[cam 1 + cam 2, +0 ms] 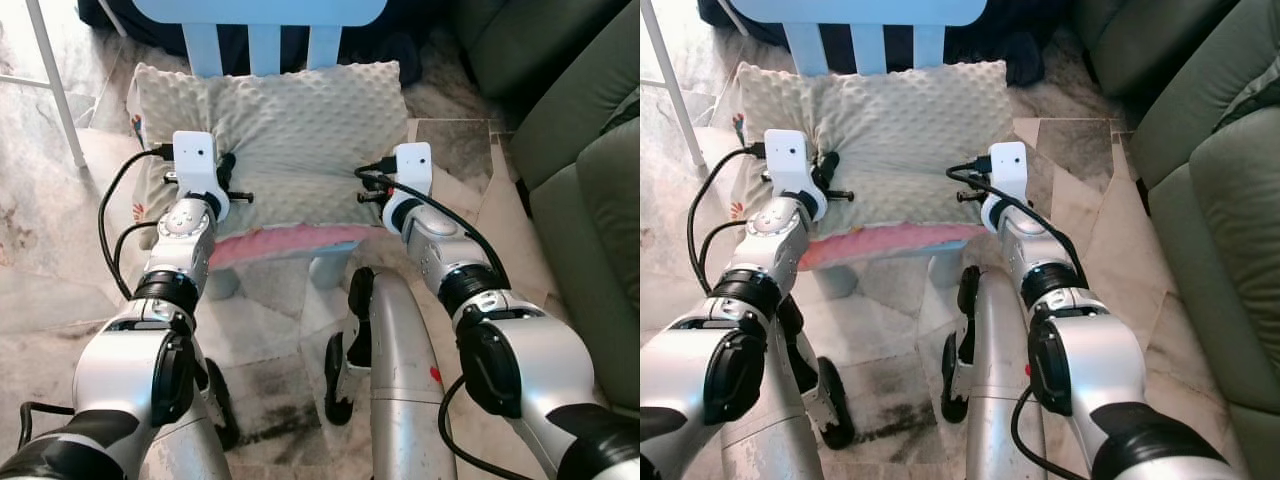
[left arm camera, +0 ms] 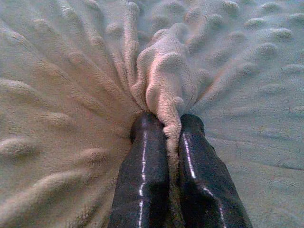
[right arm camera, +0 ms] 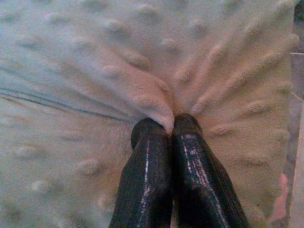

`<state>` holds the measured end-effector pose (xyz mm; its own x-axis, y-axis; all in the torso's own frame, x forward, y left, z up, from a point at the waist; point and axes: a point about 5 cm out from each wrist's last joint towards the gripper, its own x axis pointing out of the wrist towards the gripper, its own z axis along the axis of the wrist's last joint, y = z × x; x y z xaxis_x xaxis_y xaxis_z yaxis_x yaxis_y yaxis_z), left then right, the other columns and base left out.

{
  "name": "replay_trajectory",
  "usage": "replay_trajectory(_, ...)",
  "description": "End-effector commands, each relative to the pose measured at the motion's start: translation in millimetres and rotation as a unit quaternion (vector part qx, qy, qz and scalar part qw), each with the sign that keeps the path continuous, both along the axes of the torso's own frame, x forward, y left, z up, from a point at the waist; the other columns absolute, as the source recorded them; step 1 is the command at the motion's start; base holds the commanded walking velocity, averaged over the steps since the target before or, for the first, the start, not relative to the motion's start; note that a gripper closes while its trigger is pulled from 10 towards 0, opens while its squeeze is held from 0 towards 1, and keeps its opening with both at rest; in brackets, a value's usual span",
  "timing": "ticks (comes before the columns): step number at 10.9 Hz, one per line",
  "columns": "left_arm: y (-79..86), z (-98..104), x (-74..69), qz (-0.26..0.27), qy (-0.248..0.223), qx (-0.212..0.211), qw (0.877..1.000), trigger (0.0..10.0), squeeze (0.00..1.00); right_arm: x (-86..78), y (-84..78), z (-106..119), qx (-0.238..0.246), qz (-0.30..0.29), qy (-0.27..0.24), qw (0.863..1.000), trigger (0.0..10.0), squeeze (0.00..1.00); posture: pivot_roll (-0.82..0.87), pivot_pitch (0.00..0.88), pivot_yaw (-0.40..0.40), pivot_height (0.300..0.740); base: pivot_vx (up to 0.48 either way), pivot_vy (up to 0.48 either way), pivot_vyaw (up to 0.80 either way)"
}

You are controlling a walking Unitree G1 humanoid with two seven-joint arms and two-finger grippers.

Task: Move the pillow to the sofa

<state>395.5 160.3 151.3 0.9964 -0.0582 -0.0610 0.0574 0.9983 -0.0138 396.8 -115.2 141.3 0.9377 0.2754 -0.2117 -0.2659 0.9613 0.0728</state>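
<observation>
A pale grey-green pillow (image 1: 285, 130) with a bumpy dotted cover and a pink underside lies on a light blue child's chair (image 1: 260, 25). My left gripper (image 2: 172, 127) is shut on a pinched fold of the pillow (image 2: 164, 90) near its left edge. My right gripper (image 3: 169, 124) is shut on a fold of the pillow (image 3: 152, 102) near its right edge. In the eye views both wrists slant over the pillow, the left wrist (image 1: 197, 165) and the right wrist (image 1: 408, 175) about a pillow's width apart. The fingertips are sunk in the fabric.
A grey-green sofa (image 1: 590, 150) stands along the right side. The floor (image 1: 60, 270) is pale marble tile. A white frame leg (image 1: 55, 80) rises at the far left. My own legs (image 1: 400, 380) stand just before the chair.
</observation>
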Motion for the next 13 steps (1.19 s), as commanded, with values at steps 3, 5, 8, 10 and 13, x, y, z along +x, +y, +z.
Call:
replay_trajectory(3,8.1,-5,-1.4,0.021,0.009,-0.01,1.0,0.0,0.0,-0.6,-24.0,-5,-0.002,-0.025,0.012,1.0,0.0,0.0,-0.02,0.173,-0.133,0.475,0.0,0.0,0.0)
replay_trajectory(5,10.7,14,-2.3,0.013,-0.066,0.014,0.998,0.0,0.0,4.5,-34.8,15,-0.012,-0.028,-0.048,0.998,0.0,0.0,-0.03,0.113,-0.106,0.475,0.0,0.0,0.0)
replay_trajectory(8,6.4,21,-26.8,-0.044,-0.155,0.028,0.987,0.0,0.0,0.0,-56.5,36,-0.015,-0.048,-0.155,0.987,0.0,0.0,-0.04,0.0,-0.079,0.475,0.0,0.0,0.0)
replay_trajectory(10,14.9,15,-56.1,-0.057,-0.164,0.03,0.984,0.0,0.0,-30.1,-72.4,27,-0.031,-0.073,-0.213,0.974,0.0,0.0,0.0,0.0,-0.107,0.475,0.0,0.0,0.0)
replay_trajectory(13,0.6,0,-74.8,-0.076,-0.143,0.053,0.985,3.1,0.0,-76.7,-53.2,16,-0.051,-0.068,-0.232,0.969,0.0,0.0,-0.02,0.0,-0.093,0.475,0.0,0.0,0.0)
